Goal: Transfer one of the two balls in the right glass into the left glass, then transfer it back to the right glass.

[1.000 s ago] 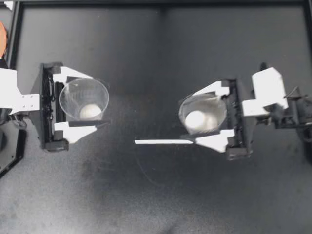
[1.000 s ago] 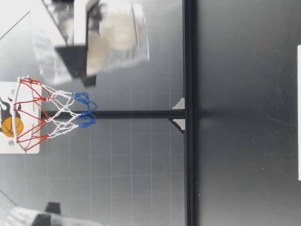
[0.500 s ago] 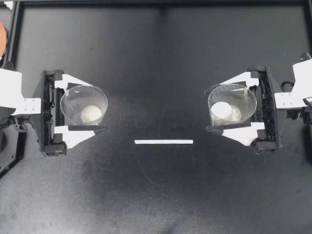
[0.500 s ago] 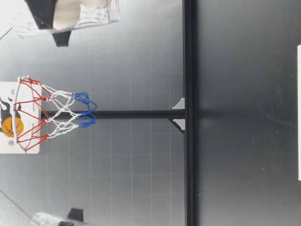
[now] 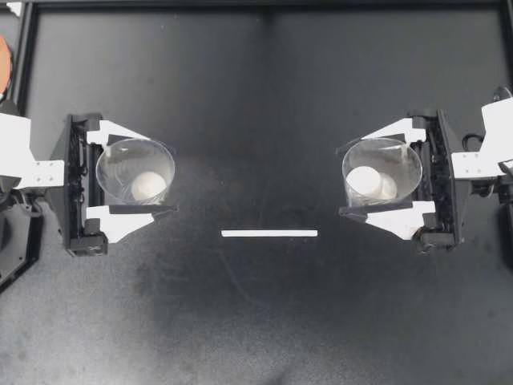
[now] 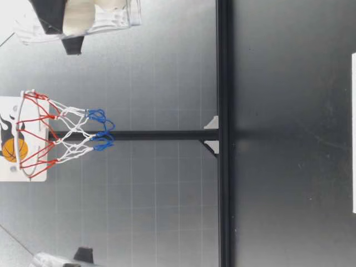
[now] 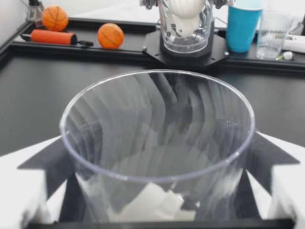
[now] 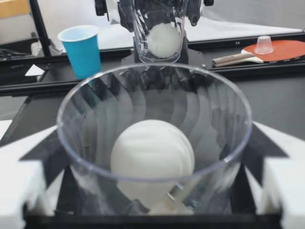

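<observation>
Surface: dark table [image 5: 264,96].
Left gripper [image 5: 163,169]: closed on left glass [image 5: 120,164]; left ball [image 5: 147,186] inside.
Right gripper [image 5: 353,175]: closed on right glass [image 5: 405,168]; two balls [image 5: 365,178] inside.
Handling, judged: thin, slick, crushable walls; hold mid-height; balls light.

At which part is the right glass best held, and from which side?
Its round wall, below the rim, coming level from the side, as my right gripper holds the right glass now, one finger on each side. That probably keeps the upright mouth free for pouring.
</observation>
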